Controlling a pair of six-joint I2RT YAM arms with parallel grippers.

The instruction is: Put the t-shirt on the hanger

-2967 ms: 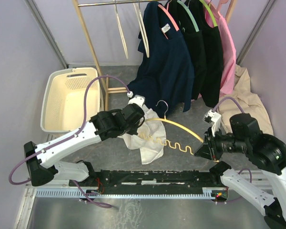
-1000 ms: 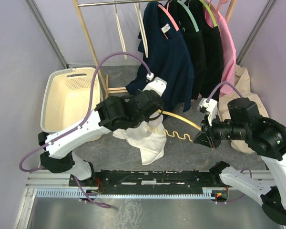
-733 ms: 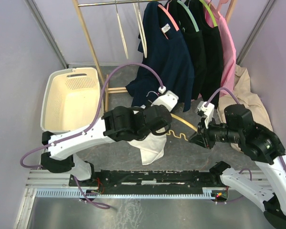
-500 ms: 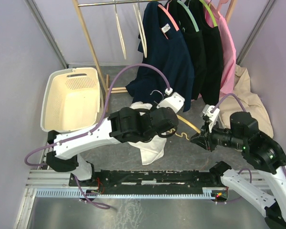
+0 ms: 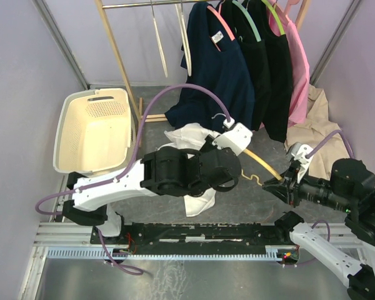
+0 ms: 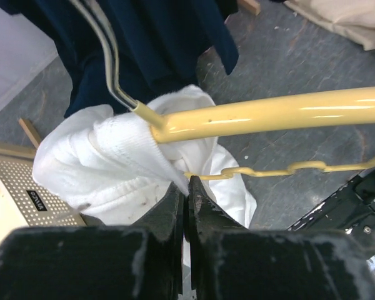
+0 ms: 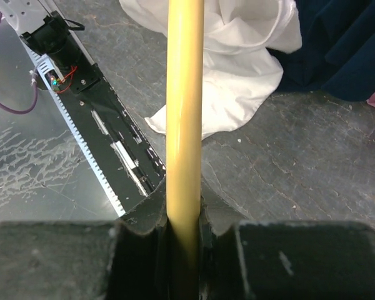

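Note:
The white t-shirt (image 6: 100, 156) is bunched round the hook end of the yellow hanger (image 6: 269, 112), whose silver hook (image 6: 106, 50) rises at upper left. My left gripper (image 6: 186, 182) is shut on a pinch of the t-shirt's fabric just under the hanger arm. In the top view the left arm (image 5: 194, 172) covers most of the t-shirt (image 5: 187, 134), and a flap hangs below it. My right gripper (image 7: 184, 215) is shut on the hanger's (image 7: 184, 94) far arm end, at the right (image 5: 281, 185) in the top view. The t-shirt (image 7: 237, 62) lies beyond it.
A cream laundry basket (image 5: 90, 128) sits at the left. Dark garments (image 5: 231, 75) and a pink one hang from the wooden rack (image 5: 122, 69) at the back. A beige garment (image 5: 319, 125) lies at the right wall. The black rail (image 5: 200, 234) runs along the near edge.
The left arm has swept right along the hanger with the shirt fabric in its jaws. The right gripper has risen a little, still holding the hanger's end.

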